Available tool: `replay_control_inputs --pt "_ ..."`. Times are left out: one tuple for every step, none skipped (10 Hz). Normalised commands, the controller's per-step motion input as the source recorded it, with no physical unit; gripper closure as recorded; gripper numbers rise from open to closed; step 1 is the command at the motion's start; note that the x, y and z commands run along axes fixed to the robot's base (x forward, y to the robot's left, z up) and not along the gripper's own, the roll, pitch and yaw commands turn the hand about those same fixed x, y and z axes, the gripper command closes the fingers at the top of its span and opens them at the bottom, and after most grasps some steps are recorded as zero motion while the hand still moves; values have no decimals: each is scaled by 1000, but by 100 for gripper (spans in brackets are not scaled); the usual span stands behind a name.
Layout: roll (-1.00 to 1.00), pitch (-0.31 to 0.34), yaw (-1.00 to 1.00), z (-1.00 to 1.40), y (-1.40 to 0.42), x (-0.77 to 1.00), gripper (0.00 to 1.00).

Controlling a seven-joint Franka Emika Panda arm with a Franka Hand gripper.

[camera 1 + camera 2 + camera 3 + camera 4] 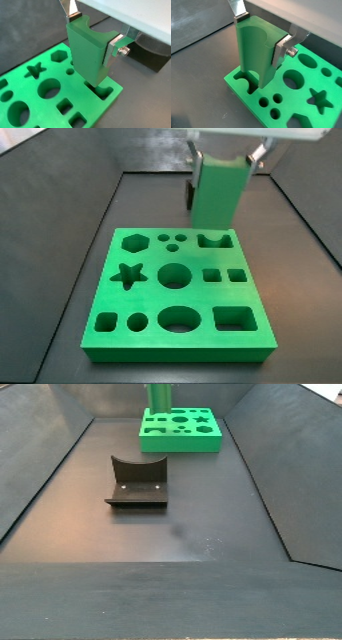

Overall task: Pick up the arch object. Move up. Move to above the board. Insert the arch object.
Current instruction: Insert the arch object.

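While clamped upright between the gripper (93, 31) fingers (117, 44), the plain light-green arch object (88, 50) is seemingly above the board (40, 92) cut-out, the fixture (136, 481) well apart.

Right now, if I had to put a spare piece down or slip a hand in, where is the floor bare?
The widest bare floor lies before the fixture, toward the camera in a side view. Strips between the board and both walls are also free. It is crowded at the board's notched corner, where the gripper holds the arch object at its cut-out.
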Motion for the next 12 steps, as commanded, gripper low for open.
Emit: replay_control_inputs --pt "-84 -17 0 -411 80 191 100" --pt "-109 -4 -29 -377 66 194 100" --pt "-70 0 -49 -31 6 91 100" --pt "-3 0 -6 -63 0 0 100" --pt "-89 -13 -9 -209 0 80 100" --pt "-120 -31 -69 -337 0 43 100" --pt "-120 -29 -26 -220 71 0 100" --pt "-159 0 0 -140 146 0 100" --pt "-154 -4 0 -80 240 -29 100" --pt "-167 -11 0 -91 197 0 100" --pt "-130 -20 0 -189 69 0 100" --pt "-170 -20 0 -206 0 20 100"
